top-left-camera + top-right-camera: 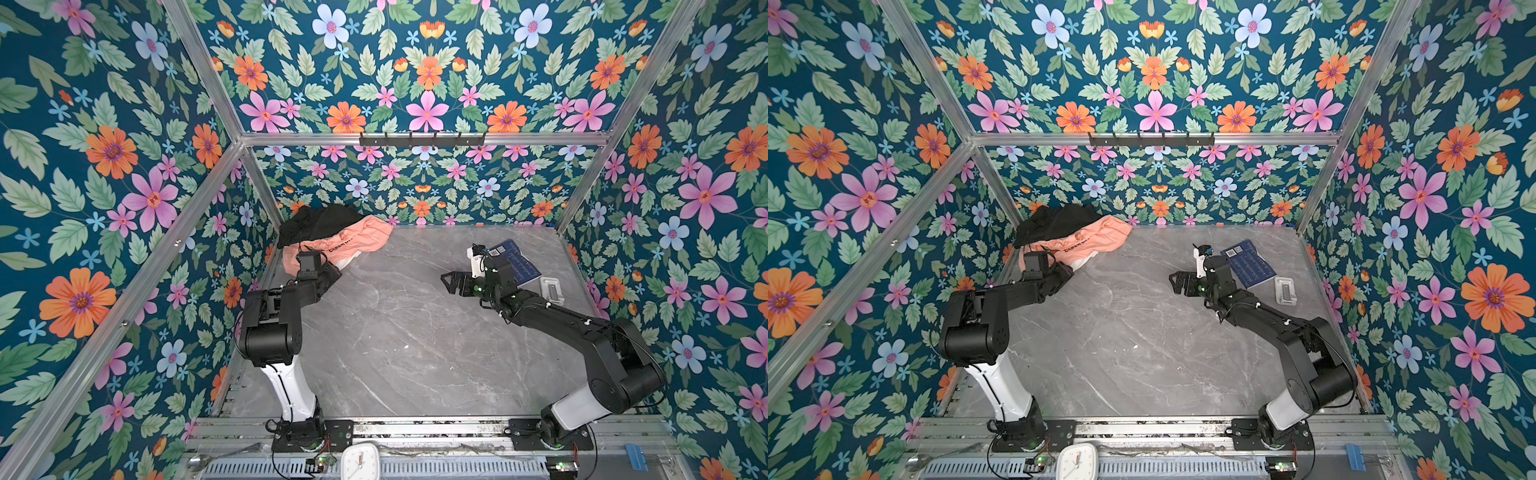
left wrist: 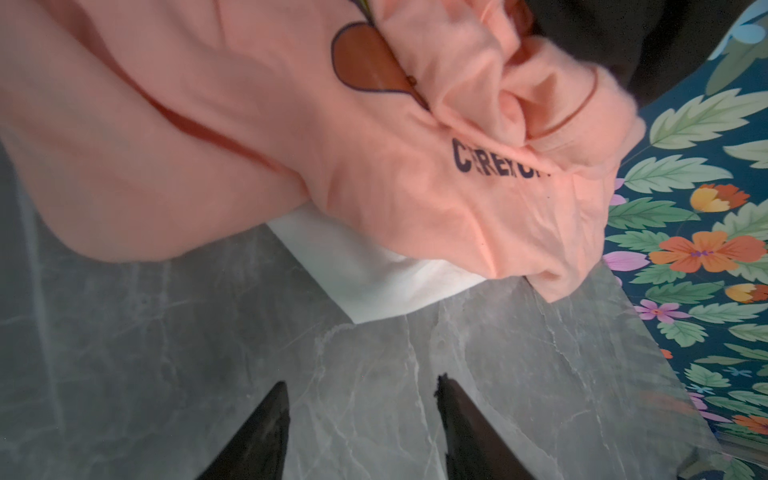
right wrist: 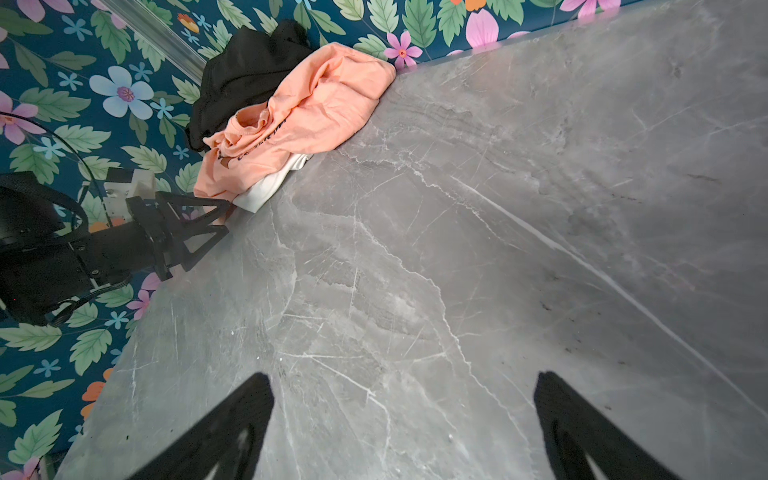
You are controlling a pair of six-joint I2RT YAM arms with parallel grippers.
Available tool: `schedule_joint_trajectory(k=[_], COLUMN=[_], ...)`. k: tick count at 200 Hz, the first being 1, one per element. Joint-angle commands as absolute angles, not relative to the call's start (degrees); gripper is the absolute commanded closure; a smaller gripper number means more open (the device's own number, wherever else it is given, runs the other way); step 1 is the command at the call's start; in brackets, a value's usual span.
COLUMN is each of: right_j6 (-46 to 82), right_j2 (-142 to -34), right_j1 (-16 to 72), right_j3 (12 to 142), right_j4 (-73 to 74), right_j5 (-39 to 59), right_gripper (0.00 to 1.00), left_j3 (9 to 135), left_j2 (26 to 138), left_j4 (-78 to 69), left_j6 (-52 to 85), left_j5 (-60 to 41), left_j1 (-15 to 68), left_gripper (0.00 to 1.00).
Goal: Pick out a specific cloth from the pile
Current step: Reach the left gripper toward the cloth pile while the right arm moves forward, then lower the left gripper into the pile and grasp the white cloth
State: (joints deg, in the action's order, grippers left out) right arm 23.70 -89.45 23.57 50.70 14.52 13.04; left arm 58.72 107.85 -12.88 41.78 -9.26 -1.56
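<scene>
Two black fingertips of the left gripper (image 2: pixel 361 382) reach in at the near edge of the left wrist view. They stand partly apart with only bare grey marble table (image 2: pixel 145 353) between them, and they hold nothing. Just ahead lies the pile (image 3: pixel 291 112). The cloth (image 2: pixel 374 270), plain white, peeks out at the pile's bottom edge, beneath a peach-pink T-shirt (image 2: pixel 208 145) with dark lettering. A black garment (image 3: pixel 245 70) sits on the pile's far side. The right gripper (image 3: pixel 403 376) hangs wide open and empty, well apart from the pile.
</scene>
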Motion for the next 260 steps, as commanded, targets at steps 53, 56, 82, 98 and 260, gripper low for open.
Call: schedule_joint_trajectory(k=[53, 56, 82, 98, 260], right_j6=[23.0, 23.0, 23.1, 23.0, 23.5], right_j2=[-89.3, -89.3, -89.0, -88.9, -88.2], right_j1=[23.8, 23.8, 23.8, 23.8, 23.8], right_j3=[50.8, 50.7, 50.5, 50.4, 49.2], right_j4=[15.3, 15.4, 15.2, 15.2, 15.1], right_j5=[13.2, 13.1, 13.0, 13.0, 12.9], right_gripper=[0.01, 0.01, 0.01, 0.01, 0.01], left_j3=[59.2, 59.2, 59.3, 59.4, 63.2], left_j2=[110.7, 110.8, 112.0, 112.7, 118.9], left_j4=[-13.2, -13.4, -15.0, -15.8, -17.1], left_j6=[40.7, 40.8, 41.2, 41.4, 41.5], left_j5=[-7.1, -7.2, -7.4, -7.3, -6.5], left_j1=[-1.8, -1.8, -1.9, -2.0, -2.1], left_gripper=[0.43, 0.43, 0.43, 0.43, 0.48])
